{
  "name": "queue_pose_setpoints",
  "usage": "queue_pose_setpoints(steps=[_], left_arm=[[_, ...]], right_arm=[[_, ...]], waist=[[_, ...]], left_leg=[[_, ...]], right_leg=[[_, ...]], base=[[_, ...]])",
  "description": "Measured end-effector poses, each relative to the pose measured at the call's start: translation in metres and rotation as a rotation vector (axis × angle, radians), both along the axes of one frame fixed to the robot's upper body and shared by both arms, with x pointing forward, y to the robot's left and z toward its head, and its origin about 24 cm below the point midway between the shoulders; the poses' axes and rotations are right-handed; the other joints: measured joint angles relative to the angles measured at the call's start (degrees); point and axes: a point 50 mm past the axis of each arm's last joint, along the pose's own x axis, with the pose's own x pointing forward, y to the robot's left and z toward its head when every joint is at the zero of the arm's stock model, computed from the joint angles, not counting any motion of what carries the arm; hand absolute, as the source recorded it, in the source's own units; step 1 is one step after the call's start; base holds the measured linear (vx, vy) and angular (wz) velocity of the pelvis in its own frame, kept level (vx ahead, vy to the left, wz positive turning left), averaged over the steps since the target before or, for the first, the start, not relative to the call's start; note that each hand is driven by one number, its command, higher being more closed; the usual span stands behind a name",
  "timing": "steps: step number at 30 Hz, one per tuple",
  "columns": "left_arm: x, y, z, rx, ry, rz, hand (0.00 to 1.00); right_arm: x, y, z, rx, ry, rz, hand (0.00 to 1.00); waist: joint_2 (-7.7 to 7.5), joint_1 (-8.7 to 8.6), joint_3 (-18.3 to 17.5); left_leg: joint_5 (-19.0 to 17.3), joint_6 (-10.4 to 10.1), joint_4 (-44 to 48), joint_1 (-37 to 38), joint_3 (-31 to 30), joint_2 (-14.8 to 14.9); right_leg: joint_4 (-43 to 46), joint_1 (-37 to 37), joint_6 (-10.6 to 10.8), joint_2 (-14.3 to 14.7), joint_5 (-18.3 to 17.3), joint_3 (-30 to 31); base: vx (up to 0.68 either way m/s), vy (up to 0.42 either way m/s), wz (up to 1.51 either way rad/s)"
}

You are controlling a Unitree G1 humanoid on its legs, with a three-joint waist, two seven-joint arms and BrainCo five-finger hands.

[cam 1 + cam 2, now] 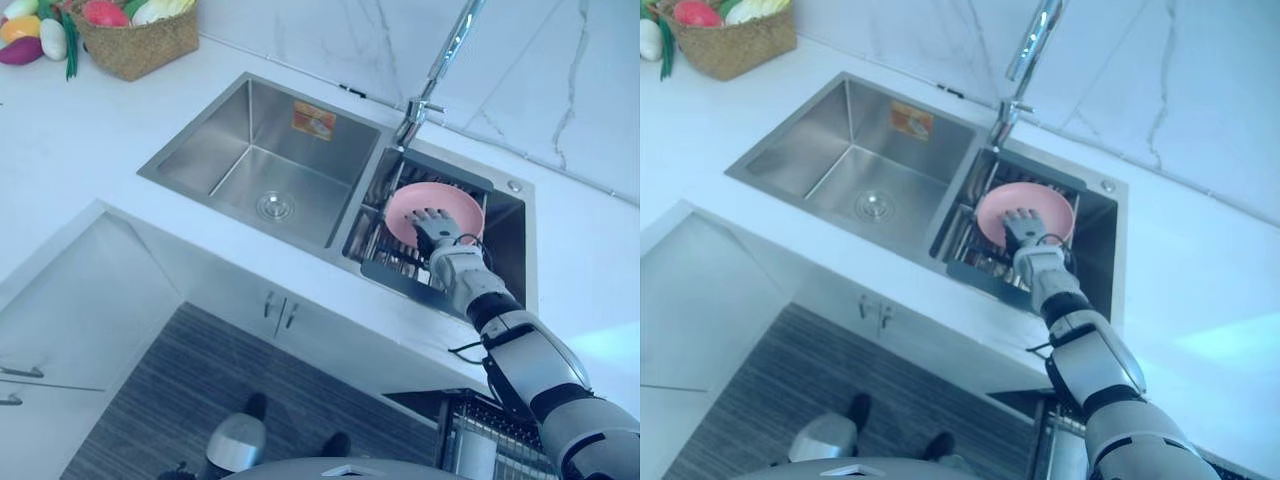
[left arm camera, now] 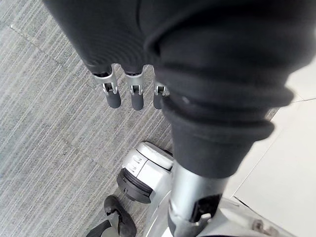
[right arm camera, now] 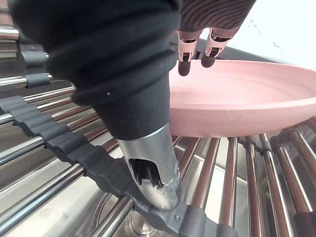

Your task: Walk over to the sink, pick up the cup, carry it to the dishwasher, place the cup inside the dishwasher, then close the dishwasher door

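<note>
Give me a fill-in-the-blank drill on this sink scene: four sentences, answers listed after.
1. The dish under the right hand is ____ in colour.
2. That dish lies on a metal rack in the ____ basin of the sink.
3. The wicker basket stands on the white ____.
4. The left hand hangs, fingers straight, above the grey striped ____.
Missing words: pink; right; counter; floor.

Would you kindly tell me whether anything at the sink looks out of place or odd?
The task names a cup, yet the right hand reaches onto a shallow pink dish lying on the steel-bar rack in the right basin of the steel sink. Nothing looks spilled or damaged.
</note>
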Motion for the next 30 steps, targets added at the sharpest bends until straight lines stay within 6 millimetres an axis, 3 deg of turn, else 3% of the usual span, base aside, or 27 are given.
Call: queue_pose_setpoints(steps=[1,30], left_arm=[[0.0002,0.0000,0.0000,0.000,-0.001,0.000,0.00],[0.0027,0.0003,0.0006,0.008,-0.017,-0.024,0.00]], right_arm=[[0.0000,-0.0004,-0.0002,-0.001,0.004,-0.005,1.00],[-0.0014,-0.0017,0.0062,-0.016,-0.179,-0.001,1.00]], waist=[[-0.02,0.05,0.03],[-0.14,-0.31,0.55]], left_leg=[[0.00,0.00,0.00,0.00,-0.09,0.00],[-0.20,-0.23,-0.01,0.11,0.22,0.41]], right_leg=[[0.10,0.00,-0.01,0.00,-0.11,0.06],[0.46,-0.12,0.22,0.14,-0.94,0.64]], base=[[0.01,0.011,0.04],[0.00,0.000,0.00]])
